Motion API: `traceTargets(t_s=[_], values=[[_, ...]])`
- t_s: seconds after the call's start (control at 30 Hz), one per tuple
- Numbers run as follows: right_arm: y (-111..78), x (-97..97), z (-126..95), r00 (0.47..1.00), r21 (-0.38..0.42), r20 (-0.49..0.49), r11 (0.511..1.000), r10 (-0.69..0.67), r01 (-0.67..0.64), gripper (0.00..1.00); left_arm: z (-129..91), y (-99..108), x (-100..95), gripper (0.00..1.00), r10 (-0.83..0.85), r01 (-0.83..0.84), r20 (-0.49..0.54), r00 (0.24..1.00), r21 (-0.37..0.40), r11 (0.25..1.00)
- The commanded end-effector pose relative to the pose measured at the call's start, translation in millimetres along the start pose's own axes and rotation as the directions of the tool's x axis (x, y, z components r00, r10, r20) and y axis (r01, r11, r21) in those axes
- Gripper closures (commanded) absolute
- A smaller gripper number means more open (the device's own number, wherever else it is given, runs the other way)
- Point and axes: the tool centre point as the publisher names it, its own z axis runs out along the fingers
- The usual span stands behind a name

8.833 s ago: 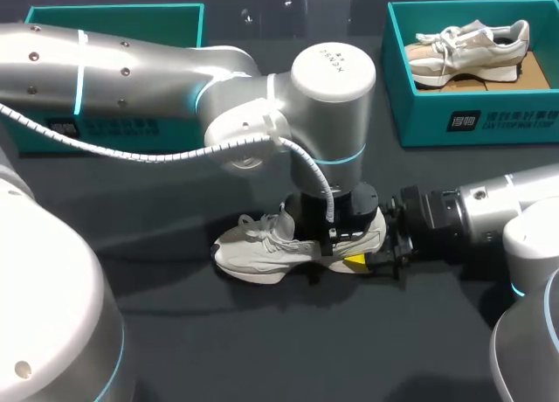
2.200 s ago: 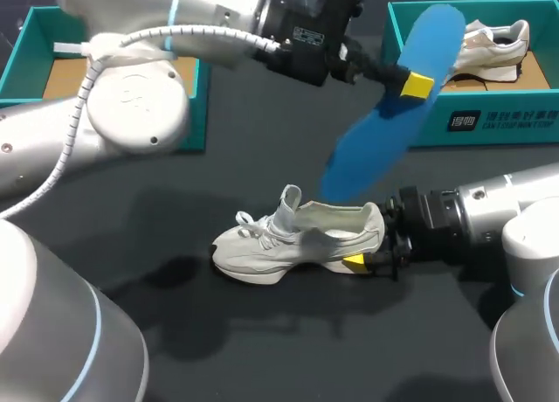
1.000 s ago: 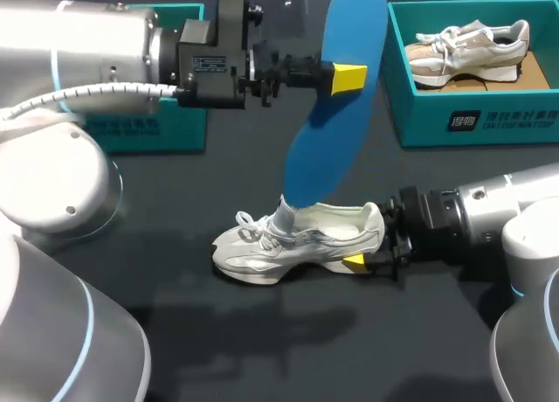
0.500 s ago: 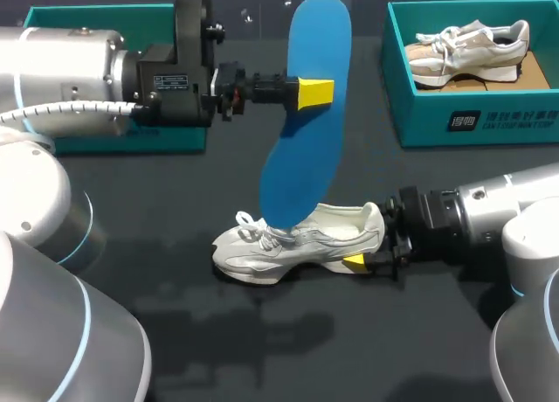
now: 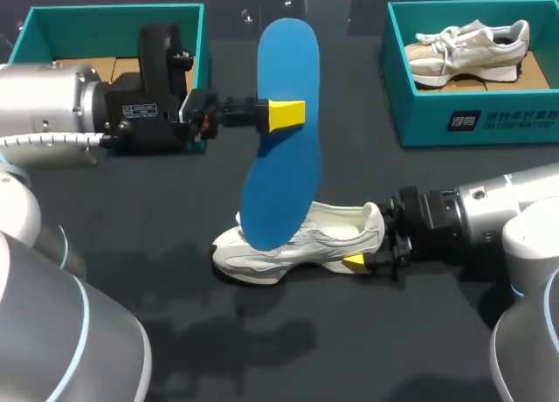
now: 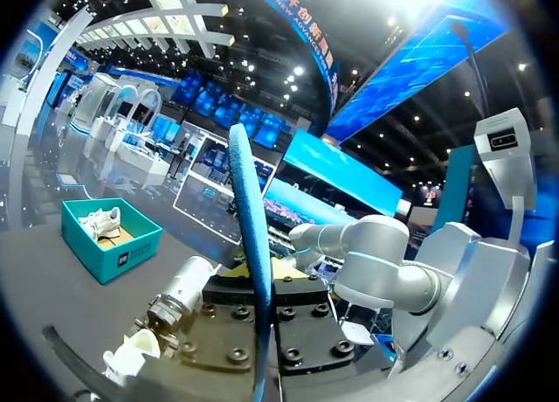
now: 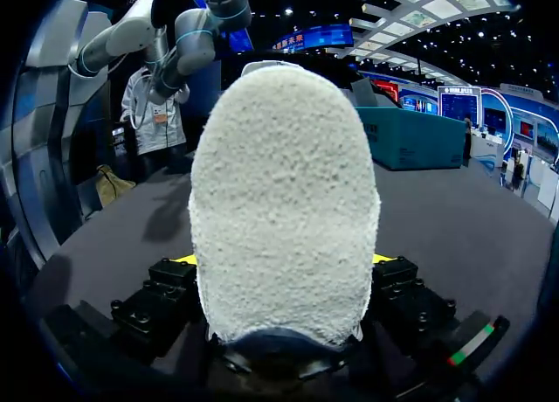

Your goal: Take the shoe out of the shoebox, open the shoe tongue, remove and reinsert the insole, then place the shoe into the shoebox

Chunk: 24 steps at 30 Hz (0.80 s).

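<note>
A pale grey sneaker stands on the black table with its toe to the left. My right gripper grips its heel from the right, one finger on each side. In the right wrist view the fuzzy heel fills the space between the fingers of that gripper. My left gripper is shut on a blue insole, which hangs nearly upright in the air, its lower end in front of the sneaker's laces. In the left wrist view the insole shows edge-on, pinched by the gripper.
A teal shoebox at the back right holds a second sneaker. Another teal shoebox at the back left shows a bare cardboard floor, partly hidden by my left arm.
My left arm has drawn back to the left and risen, carrying the insole from inside the sneaker to over its laces. The sneaker and right arm have not moved.
</note>
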Motion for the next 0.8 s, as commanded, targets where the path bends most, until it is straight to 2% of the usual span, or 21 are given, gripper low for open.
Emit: traceTargets(t_s=[0.03,0.23,0.37,0.4,0.43,0.47,0.67,0.8], values=[[0.6,0.8,1.2,1.000,0.002,0.002,1.000,0.000,0.000,1.00,0.6,2.3,1.5,1.00,0.001,-0.001,0.001,1.000,0.005,1.000],[-0.1,0.9,0.2,1.000,0.008,0.004,1.000,0.008,-0.008,1.00,0.6,2.3,1.5,1.00,0.001,-0.001,0.001,1.000,0.005,1.000],[-5.3,1.8,-4.2,0.999,0.079,-0.014,0.996,0.046,-0.044,1.00,0.6,2.3,1.5,1.00,0.001,-0.001,0.001,1.000,0.005,1.000],[-6.4,1.8,-5.1,0.998,0.096,-0.013,0.994,0.055,-0.054,0.94,0.6,2.3,1.5,1.00,0.001,-0.001,0.001,1.000,0.005,1.000],[-7.4,2.0,-6.3,0.998,0.103,-0.012,0.993,0.061,-0.060,0.72,0.6,2.3,1.5,1.00,0.001,-0.001,0.001,1.000,0.005,1.000],[-8.2,2.3,-8.6,0.998,0.119,-0.014,0.991,0.068,-0.065,0.00,0.6,2.3,1.5,1.00,0.001,-0.001,0.001,1.000,0.005,1.000],[-10.7,6.4,-26.4,0.993,0.228,-0.006,0.967,0.121,-0.117,0.00,0.6,2.3,1.5,1.00,0.001,-0.001,0.001,1.000,0.005,1.000],[-11.1,8.3,-40.8,0.984,0.346,-0.015,0.925,0.175,-0.159,0.00,0.6,2.3,1.5,1.00,0.001,-0.001,0.001,1.000,0.005,1.000]])
